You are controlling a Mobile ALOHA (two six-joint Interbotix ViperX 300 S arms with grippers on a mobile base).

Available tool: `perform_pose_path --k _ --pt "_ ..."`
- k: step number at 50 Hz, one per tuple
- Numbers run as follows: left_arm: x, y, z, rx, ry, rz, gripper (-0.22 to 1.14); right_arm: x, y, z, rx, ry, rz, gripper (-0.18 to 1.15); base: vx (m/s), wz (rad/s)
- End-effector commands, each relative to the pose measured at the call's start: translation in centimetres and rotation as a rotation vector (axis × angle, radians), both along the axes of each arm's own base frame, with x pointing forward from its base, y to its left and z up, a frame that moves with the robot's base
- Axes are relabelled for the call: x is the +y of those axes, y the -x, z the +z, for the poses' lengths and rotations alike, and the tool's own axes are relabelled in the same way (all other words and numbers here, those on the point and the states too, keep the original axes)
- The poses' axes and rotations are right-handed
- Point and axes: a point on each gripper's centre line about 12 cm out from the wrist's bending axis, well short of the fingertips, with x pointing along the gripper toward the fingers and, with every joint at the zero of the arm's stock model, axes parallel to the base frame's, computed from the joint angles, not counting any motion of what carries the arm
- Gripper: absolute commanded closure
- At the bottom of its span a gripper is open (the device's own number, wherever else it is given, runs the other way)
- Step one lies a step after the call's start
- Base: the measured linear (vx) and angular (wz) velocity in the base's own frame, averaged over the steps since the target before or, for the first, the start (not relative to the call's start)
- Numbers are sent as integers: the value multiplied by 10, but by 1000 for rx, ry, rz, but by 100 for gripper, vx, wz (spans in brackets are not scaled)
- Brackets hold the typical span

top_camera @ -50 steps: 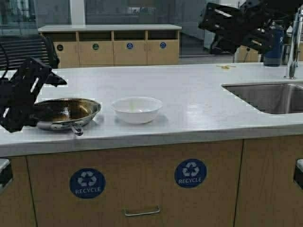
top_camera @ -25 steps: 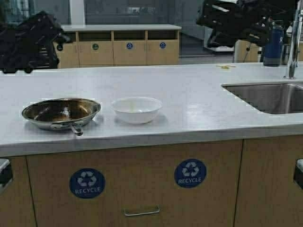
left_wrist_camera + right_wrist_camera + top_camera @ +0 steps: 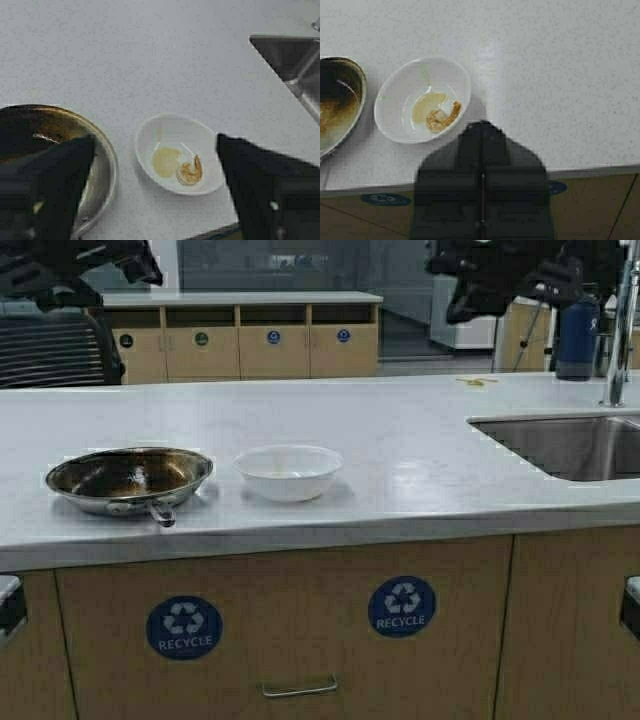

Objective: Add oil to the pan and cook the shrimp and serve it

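The steel pan [image 3: 130,478] with its browned inside sits on the counter's left, handle toward me. Right beside it stands a white bowl [image 3: 289,470]. In the left wrist view the curled shrimp [image 3: 190,171] lies in the bowl [image 3: 150,131] next to a small pale yellow puddle; it shows too in the right wrist view [image 3: 442,117]. My left gripper [image 3: 140,265] is raised high at the back left, open and empty [image 3: 156,142]. My right gripper [image 3: 460,295] hangs high at the back right, shut on nothing [image 3: 481,125]. The oil is out of view.
A steel sink [image 3: 570,445] with a faucet [image 3: 620,330] is set into the counter's right end, and a blue bottle [image 3: 577,335] stands behind it. A dark chair [image 3: 50,350] stands beyond the counter's left. The counter's front edge runs just before pan and bowl.
My left arm has lifted from beside the pan to high at the back left. The right arm has risen a little. Pan and bowl have not moved.
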Motion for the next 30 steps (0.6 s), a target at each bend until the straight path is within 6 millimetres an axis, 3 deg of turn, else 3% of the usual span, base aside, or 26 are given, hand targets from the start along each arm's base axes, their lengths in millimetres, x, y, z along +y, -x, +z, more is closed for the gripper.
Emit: perform_pose_path --k 1,13,17,21,27,30 --pt "-4 -1 10 -29 0 -15 -10 -7 0 27 -48 2 12 91 0 0" --pt "-5 0 7 -17 -6 -15 -6 -15 1 29 -36 31 15 91 0 0" --pt "-4 0 4 0 -12 -10 4 -15 1 30 -37 32 15 91 0 0" --pt "-2 -2 0 39 -27 9 33 -15 1 30 -39 32 16 91 0 0" --pt "0 -2 -2 60 -38 20 100 -15 1 30 -39 32 16 91 0 0" --pt "-1 -3 0 56 -35 19 108 -15 1 31 -41 32 16 91 0 0"
